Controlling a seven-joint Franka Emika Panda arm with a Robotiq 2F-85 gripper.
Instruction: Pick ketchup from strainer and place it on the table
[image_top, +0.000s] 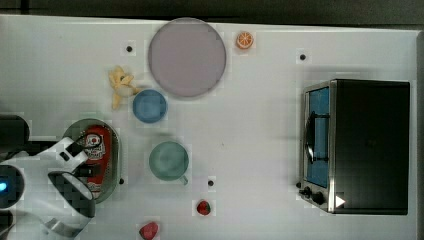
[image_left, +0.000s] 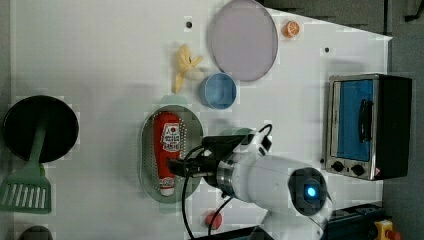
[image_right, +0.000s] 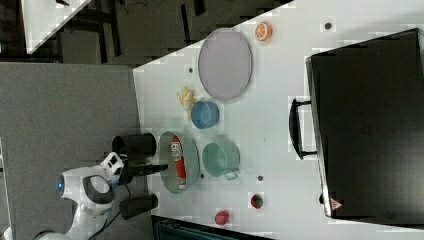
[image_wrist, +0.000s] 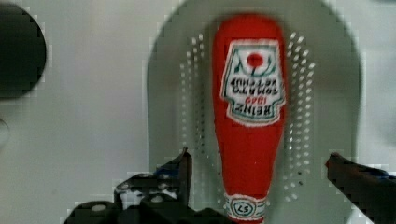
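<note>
White counter (image_top: 260, 130) carries everything. Black-and-steel toaster oven (image_top: 357, 146) with a blue door sits at the top view's right edge. Grey round plate (image_top: 187, 57) near the top view's upper middle, orange slice (image_top: 244, 40) just to its right.

White arm (image_top: 55, 195) reaches in from the top view's lower left, over the strainer.

Pale green oval strainer (image_left: 150, 155) rests on the counter; ketchup bottle (image_left: 167, 150) lies flat inside it, lengthwise, label up, white cap end toward the arm. In the left view a black pan (image_left: 40, 128) and green spatula (image_left: 27, 185) overlap at the left view's left.

Green cup (image_top: 169, 160) just beside the strainer on the top view's right; blue cup (image_top: 149, 106) above it, banana (image_top: 120, 85) next to that. Strawberry (image_top: 203, 207) and a second small red item (image_top: 149, 230) near the top view's bottom edge.

Gripper (image_wrist: 257, 170): jaws spread wide, one on each side of the bottle's neck in the wrist view, apart from it, nothing pinched.
</note>
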